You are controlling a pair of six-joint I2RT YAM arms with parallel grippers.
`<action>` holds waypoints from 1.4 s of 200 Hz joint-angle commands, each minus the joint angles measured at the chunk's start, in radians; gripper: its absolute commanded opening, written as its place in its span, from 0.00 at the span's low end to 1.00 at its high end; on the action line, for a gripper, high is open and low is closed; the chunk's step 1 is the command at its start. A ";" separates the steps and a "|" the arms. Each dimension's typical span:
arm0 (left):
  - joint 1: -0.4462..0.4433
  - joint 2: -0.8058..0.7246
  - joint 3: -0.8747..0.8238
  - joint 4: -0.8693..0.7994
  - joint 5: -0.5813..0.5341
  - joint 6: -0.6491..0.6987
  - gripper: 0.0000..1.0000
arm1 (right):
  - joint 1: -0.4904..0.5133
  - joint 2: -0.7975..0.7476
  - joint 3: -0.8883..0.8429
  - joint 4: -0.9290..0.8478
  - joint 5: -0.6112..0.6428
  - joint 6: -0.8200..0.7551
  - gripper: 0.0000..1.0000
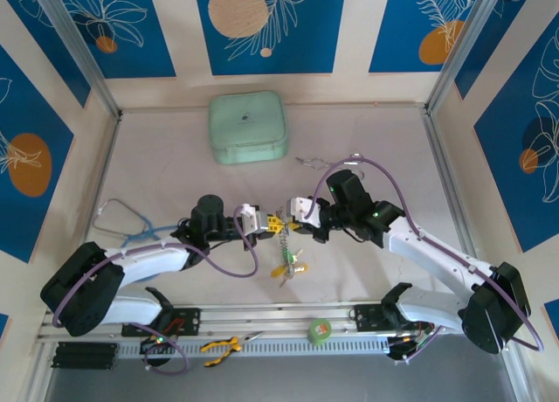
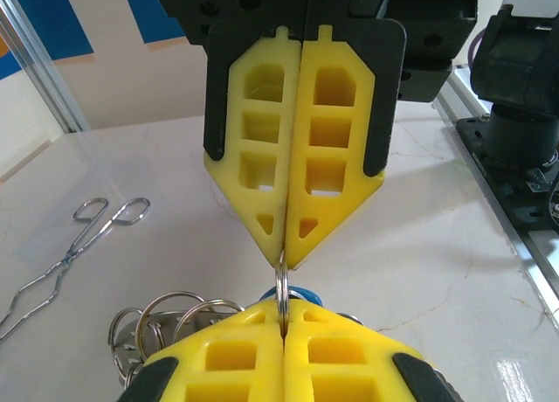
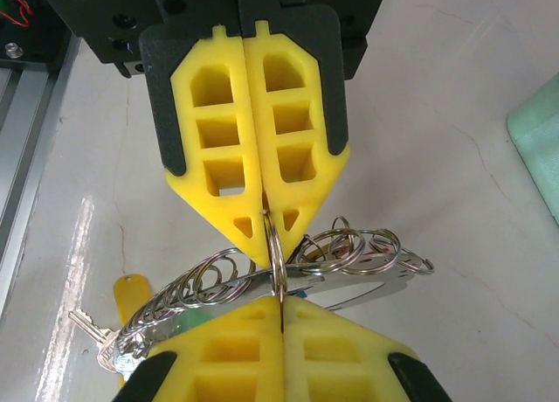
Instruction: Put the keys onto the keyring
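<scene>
Together, the left gripper and the right gripper are pinching the keyring from opposite sides, tip to tip, over the middle of the table.

Both pairs of yellow fingers are pressing fully together, each clamping the thin silvery hoop, which is standing edge-on in the short gap between the two sets of tips. Small split rings are fanning out to either side of the hoop just beneath the fingers. The keys with their coloured tags are trailing from the meeting point toward the near edge in the top view, a yellow tag among them. Silver forceps are lying flat on the table well apart from the grippers, and a pale green pouch is sitting near the far wall.
</scene>
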 commanded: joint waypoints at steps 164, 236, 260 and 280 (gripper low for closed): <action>-0.010 0.009 -0.015 0.132 0.061 -0.045 0.00 | 0.043 0.005 -0.042 0.031 0.045 0.032 0.17; -0.010 0.016 -0.020 0.152 0.070 -0.051 0.00 | 0.007 -0.039 -0.065 0.093 -0.026 0.073 0.25; -0.010 0.016 -0.020 0.154 0.074 -0.051 0.00 | 0.007 -0.031 -0.063 0.110 -0.039 0.075 0.24; -0.009 0.019 -0.020 0.157 0.079 -0.055 0.00 | 0.007 -0.021 -0.062 0.121 -0.050 0.074 0.22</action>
